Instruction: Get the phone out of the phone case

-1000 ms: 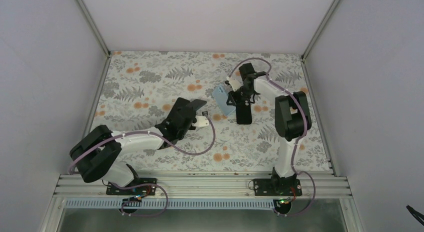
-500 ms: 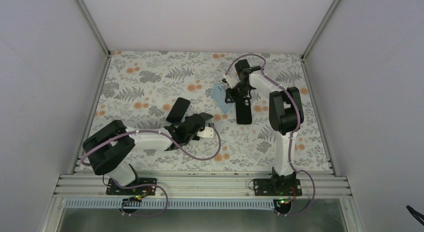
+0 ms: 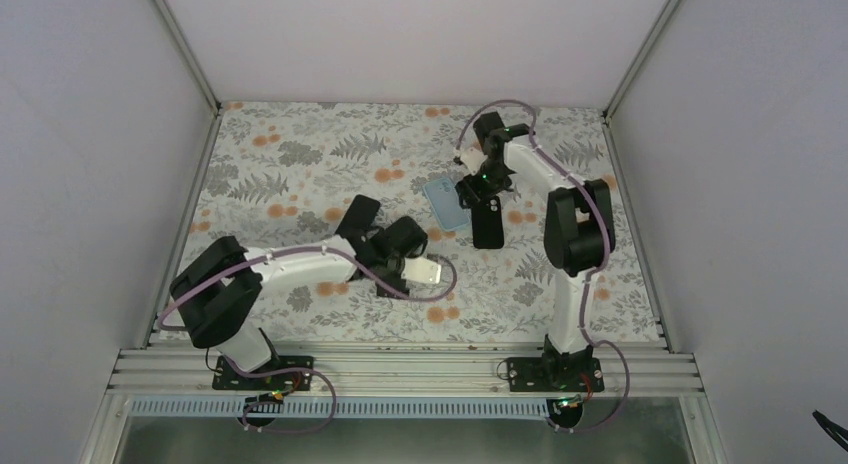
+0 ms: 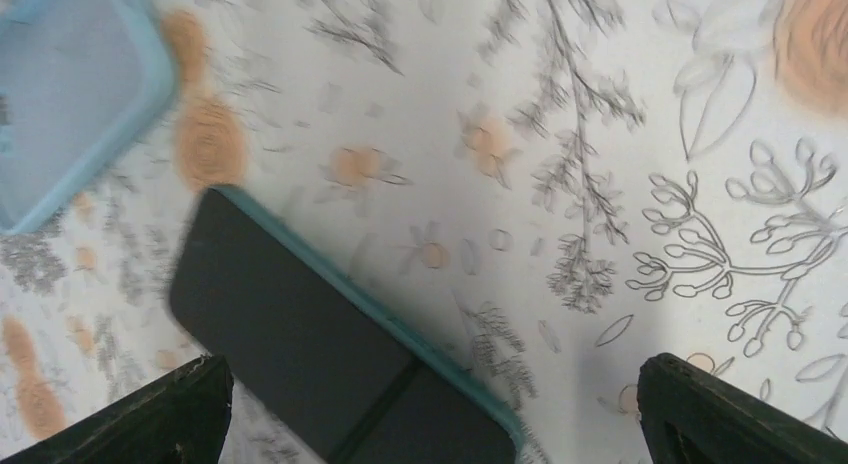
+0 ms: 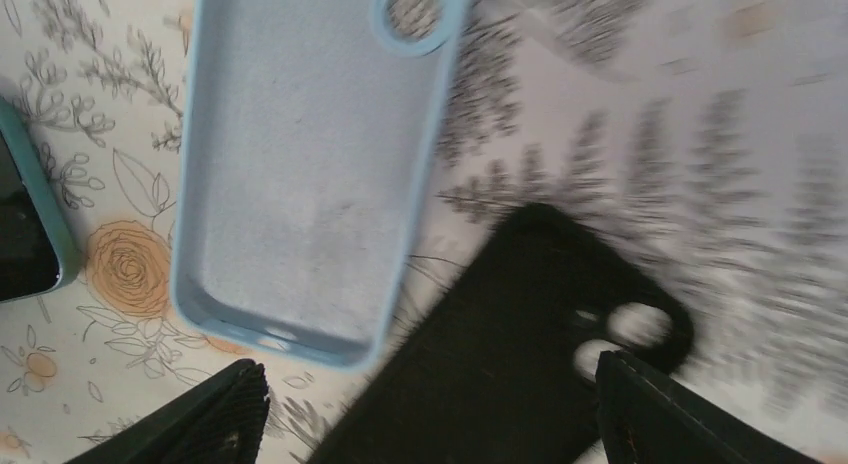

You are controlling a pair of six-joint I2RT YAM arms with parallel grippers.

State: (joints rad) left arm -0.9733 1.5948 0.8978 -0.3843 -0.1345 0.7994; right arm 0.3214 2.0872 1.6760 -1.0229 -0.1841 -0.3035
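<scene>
Phone out of case, flat on table, left of centre, dark face up. Case empty, hollow side up, lying flat to right of phone, strip of bare print between.

Left arm low and stretched, forearm running right from base, wrist just right of phone. Left jaws wide, fingers at both lower corners of wrist view, nothing gripped, only table, one end of phone and a corner of case in view. Right arm folded tall, elbow up, wrist dipped over far-right end of case. Right jaws wide too, nothing gripped; case and black case below them.

Black case just beside near-right corner of case; touching or not, cannot tell. Phone well clear of table edges. Open print at far left and along near side.

Phone: slim slab, glossy black, teal rim, rounded corners. Case: pale blue, matte lining, raised lip, round camera hole. Black case: matte, paired lens cut-outs. Table: print of grey ferns and orange blooms. Wrist views partly blurred.
</scene>
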